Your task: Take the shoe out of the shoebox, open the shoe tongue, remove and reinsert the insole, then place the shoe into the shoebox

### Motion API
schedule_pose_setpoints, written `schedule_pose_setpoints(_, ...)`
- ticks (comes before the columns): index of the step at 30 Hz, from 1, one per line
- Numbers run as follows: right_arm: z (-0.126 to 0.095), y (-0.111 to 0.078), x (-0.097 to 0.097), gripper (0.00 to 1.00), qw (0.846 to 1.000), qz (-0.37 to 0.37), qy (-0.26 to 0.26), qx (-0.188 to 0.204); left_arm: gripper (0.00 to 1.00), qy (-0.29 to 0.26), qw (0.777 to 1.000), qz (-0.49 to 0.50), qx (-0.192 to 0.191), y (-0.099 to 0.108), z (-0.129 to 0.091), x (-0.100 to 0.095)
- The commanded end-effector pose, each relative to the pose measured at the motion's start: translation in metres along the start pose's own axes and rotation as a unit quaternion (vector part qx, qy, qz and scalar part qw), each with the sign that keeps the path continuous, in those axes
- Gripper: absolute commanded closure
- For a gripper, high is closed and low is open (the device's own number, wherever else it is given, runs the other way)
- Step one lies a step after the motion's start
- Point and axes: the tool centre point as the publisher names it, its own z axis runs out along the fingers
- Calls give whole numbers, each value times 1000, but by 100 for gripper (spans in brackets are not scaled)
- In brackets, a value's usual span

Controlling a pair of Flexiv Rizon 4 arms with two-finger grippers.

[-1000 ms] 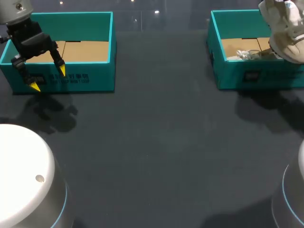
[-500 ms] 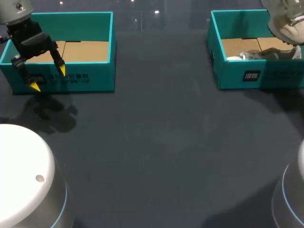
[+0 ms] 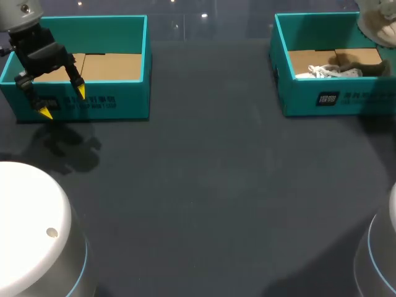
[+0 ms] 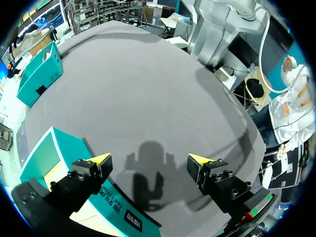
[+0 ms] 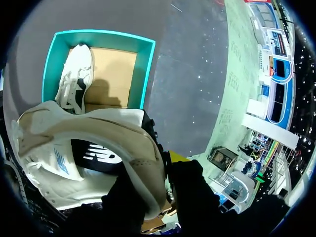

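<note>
Head view: shoe (image 3: 380,25) is held clear of shoebox (image 3: 309,99) at surface's far right corner, right hand (image 5: 167,165) grasping its collar; left hand (image 3: 63,103) released; placing it into the shoebox likely next

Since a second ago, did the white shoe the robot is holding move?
Yes. The white shoe has pulled clear of the front wall of the right shoebox, going toward the head view's upper right corner.

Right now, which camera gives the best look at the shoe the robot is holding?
The right wrist view: the shoe fills it, clamped in the right gripper, with the box ahead. The head view catches only its edge in the far corner; the left wrist view doesn't show it.
</note>
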Motion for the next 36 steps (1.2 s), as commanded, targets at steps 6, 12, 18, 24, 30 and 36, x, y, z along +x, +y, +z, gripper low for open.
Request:
schedule_pose_setpoints(6,0,-30,38,100,966,241,18,97,0,1,1000,0,-1,0,0,0)
schedule_pose_setpoints(12,2,-35,59,100,929,329,55,160,0,1,1000,0,-1,0,0,0)
schedule_pose_setpoints(18,2,-35,59,100,929,329,55,160,0,1,1000,0,-1,0,0,0)
schedule_pose_setpoints(24,14,-41,58,100,903,380,73,186,0,1,1000,0,-1,0,0,0)
schedule_pose_setpoints(30,19,-51,71,100,855,469,56,214,0,1,1000,0,-1,0,0,0)
schedule_pose_setpoints(36,20,-56,94,100,815,535,31,221,0,1,1000,0,-1,0,0,0)
